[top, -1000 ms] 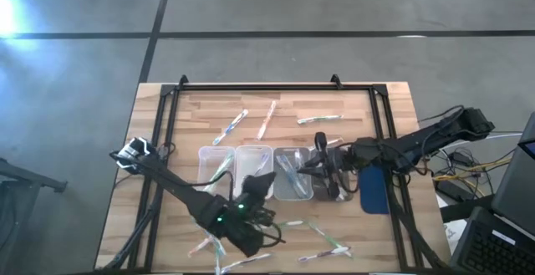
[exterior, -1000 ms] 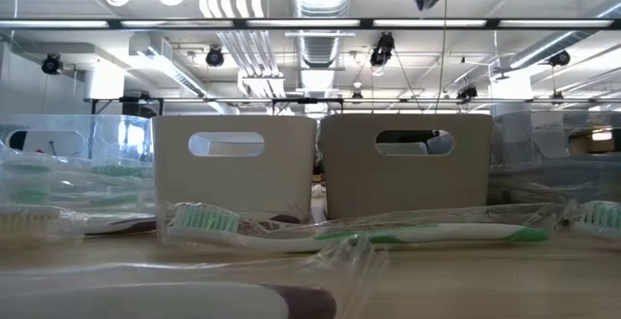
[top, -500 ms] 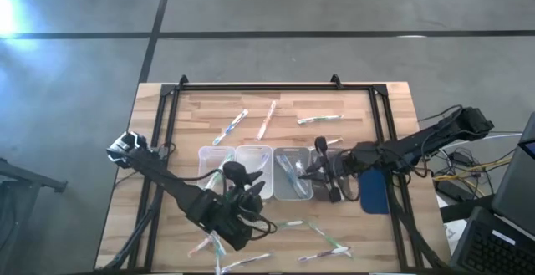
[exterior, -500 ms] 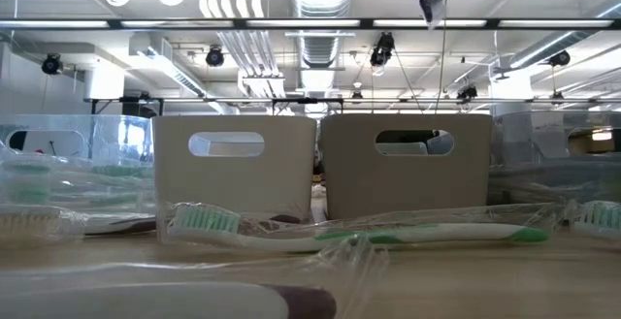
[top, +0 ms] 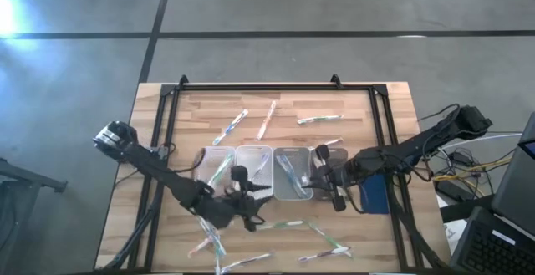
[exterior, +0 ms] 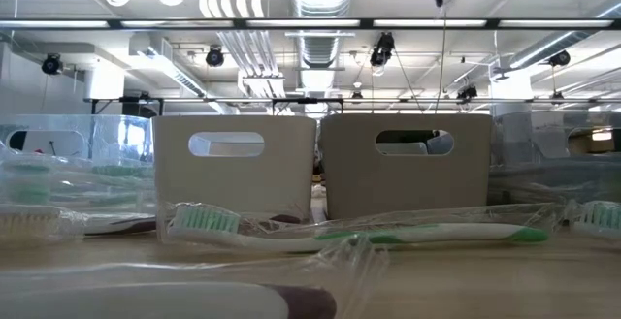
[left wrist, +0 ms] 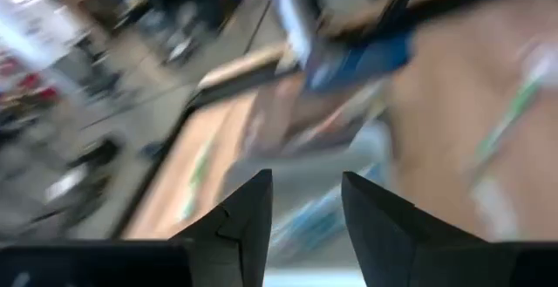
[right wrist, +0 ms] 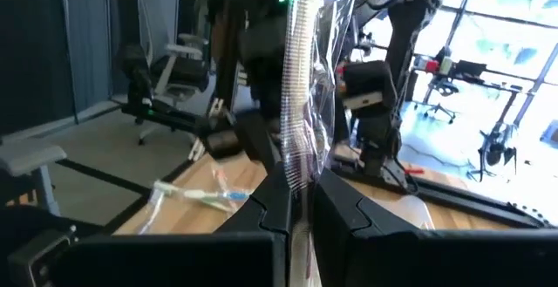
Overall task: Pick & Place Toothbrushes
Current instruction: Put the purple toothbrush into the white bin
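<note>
wooden table (top: 351,108) under toothbrushes (top: 318,119), grey concrete floor (top: 84,66) around

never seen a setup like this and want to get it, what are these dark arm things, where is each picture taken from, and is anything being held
Two dark robot arms work at a wooden table. One picture looks straight down, one sits at tabletop height, and one camera rides on each wrist. Clear trays sit mid-table with wrapped toothbrushes scattered around; the low camera sees a green one close up. The right gripper is shut on a wrapped toothbrush, standing up between its fingers. The left gripper is open and looks empty.
</note>
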`<state>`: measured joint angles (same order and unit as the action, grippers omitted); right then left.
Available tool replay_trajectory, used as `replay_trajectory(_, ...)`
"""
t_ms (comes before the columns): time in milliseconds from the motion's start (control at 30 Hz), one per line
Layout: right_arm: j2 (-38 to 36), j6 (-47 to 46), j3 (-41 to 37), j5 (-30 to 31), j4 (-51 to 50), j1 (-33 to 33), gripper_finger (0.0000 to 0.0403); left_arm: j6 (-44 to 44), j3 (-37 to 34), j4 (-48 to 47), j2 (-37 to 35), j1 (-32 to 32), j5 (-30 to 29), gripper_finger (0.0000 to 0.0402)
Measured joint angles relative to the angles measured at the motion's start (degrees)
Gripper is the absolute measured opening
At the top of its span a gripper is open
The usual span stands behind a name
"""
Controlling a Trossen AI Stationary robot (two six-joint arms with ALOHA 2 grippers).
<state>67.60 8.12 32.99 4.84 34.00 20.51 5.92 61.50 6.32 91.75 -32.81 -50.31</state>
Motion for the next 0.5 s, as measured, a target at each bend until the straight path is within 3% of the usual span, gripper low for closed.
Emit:
replay_trajectory(100,0.9,0.0,-0.2,1.6,1.2,0.0,0.0014,3.1,-6.0,16.0,-1.4,1.3,6.3,0.0144)
replay_trajectory(200,1.9,0.1,-0.3,2.3,2.5,0.0,0.0014,5.9,-9.8,26.4,-1.8,2.8,7.9,0.0143)
replay_trajectory(367,4.0,1.2,-0.3,2.6,4.6,0.0,0.0014,8.0,-11.6,36.7,-1.9,5.5,9.7,0.0142)
replay_trajectory(500,5.6,3.3,-0.3,2.8,6.8,0.0,0.0014,8.9,-11.3,38.6,-1.9,8.1,16.7,0.0142)
